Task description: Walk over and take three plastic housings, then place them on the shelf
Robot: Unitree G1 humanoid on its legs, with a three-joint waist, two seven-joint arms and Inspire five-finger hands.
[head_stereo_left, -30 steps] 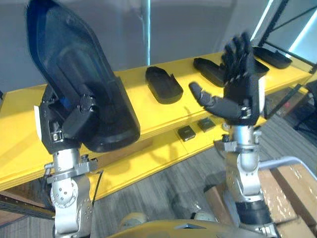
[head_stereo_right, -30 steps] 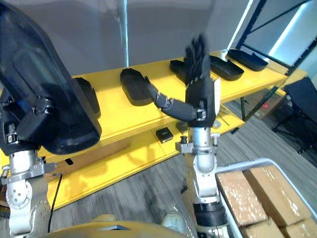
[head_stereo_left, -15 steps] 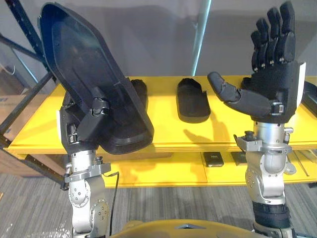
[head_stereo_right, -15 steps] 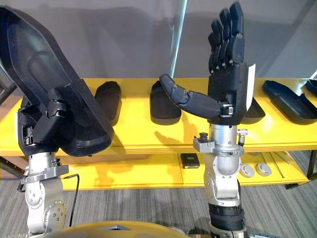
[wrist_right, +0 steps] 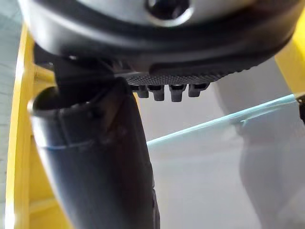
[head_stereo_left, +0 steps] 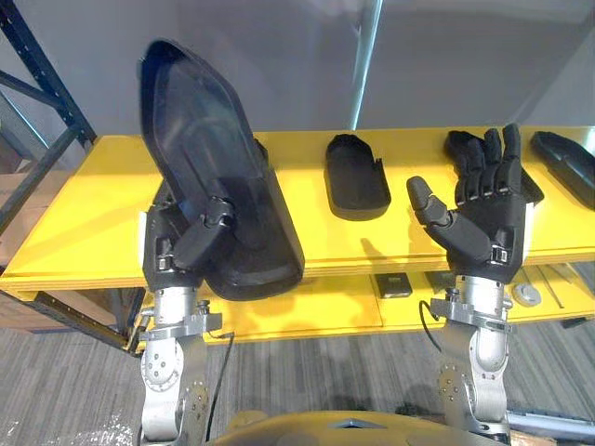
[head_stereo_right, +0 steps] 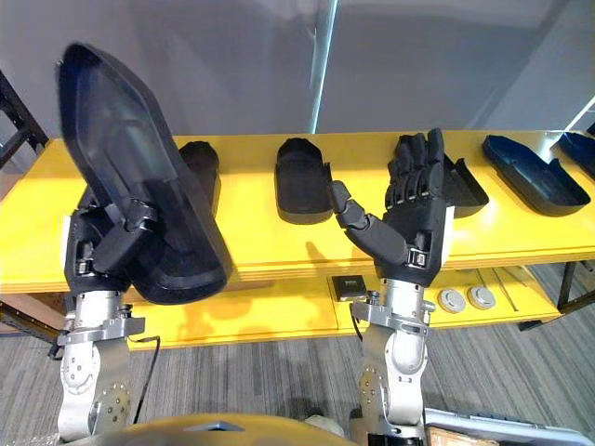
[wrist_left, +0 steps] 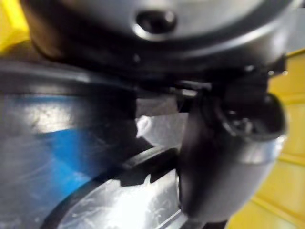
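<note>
My left hand (head_stereo_left: 200, 243) is gripping a big black housing (head_stereo_left: 209, 167) down near its lower end, thumb curling over the inside face. I'm holding it almost upright, leaning back a little, in the air in front of the yellow shelf (head_stereo_left: 74, 232). My right hand (head_stereo_left: 483, 223) is hanging there empty, fingers straight.

Here's what's bugging me. I'm holding a long shell by one end, so most of it is towering above my grip. I'm guessing it could swing or slide out while I'm laying it down. The shelf is also looking crowded. There's a neighbour housing (head_stereo_right: 200, 163) lying right behind mine, a middle housing (head_stereo_left: 355, 177) beside that and another housing (head_stereo_right: 465, 186) behind my right hand. If I'm tipping mine forward carelessly, the tall end could be knocking one of those.

The shell itself is looking glossy black, shallow like a tray, with a raised rim and a rounded narrow top. It's probably stiff, light and slippery.
</note>
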